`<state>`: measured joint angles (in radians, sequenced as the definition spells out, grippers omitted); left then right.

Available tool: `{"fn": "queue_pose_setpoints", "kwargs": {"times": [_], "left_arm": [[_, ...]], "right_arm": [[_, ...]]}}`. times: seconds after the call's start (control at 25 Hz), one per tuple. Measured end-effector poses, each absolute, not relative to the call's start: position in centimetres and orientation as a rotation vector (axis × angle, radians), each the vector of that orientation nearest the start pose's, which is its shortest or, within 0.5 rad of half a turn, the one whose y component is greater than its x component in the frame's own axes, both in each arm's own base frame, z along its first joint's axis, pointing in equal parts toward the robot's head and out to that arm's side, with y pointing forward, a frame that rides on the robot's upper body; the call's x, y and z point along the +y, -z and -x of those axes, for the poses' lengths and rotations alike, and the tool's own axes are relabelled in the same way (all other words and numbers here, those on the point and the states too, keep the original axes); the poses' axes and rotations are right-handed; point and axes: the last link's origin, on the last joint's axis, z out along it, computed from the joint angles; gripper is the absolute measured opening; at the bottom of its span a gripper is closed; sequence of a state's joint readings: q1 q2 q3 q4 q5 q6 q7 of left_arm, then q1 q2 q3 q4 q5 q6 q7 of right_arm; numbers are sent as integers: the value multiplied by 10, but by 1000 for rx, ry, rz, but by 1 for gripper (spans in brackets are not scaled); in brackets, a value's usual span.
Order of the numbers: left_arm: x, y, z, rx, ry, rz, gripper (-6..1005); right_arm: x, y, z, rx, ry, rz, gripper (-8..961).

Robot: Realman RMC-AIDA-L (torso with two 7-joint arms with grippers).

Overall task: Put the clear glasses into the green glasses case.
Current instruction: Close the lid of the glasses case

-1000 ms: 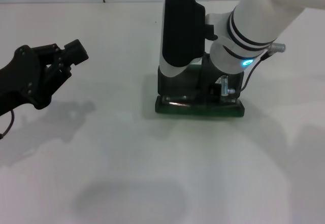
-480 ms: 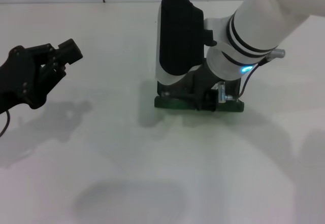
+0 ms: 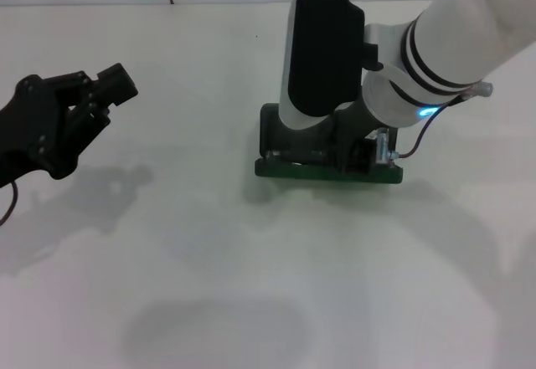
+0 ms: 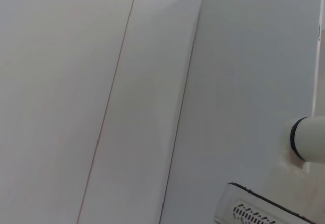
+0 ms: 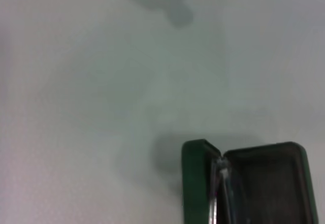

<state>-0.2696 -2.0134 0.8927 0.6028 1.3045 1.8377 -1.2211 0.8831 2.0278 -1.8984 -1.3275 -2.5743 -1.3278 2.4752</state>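
Head view: the right gripper [image 3: 362,153] hangs low over the green glasses case [image 3: 328,170], which sits open on the white counter [image 3: 251,260], the arm's bulk hiding most of the case; whether its jaws are spread or pressed together cannot be told. The left gripper [image 3: 117,84] hovers well to the left of the case, above bare counter, its jaws apparently pressed together on nothing. In the right wrist view, the clear glasses [image 5: 222,193] lie inside the case [image 5: 244,183], against its dark lining near the upright lid.
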Motion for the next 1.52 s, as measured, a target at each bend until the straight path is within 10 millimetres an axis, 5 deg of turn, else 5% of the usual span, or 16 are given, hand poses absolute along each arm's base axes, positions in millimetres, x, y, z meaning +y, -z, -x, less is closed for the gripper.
{"fn": "queue_pose_setpoints", "kwargs": {"times": [0.44,1.52], "left_arm": [[265,-54,270,-452,1389,2386,55],[256,-65,277,-444,1411,2340,55]], "right_arm": [[362,82,-82,-114,707,2731,187],[327,94,-78,-175,721,2816,186]]}}
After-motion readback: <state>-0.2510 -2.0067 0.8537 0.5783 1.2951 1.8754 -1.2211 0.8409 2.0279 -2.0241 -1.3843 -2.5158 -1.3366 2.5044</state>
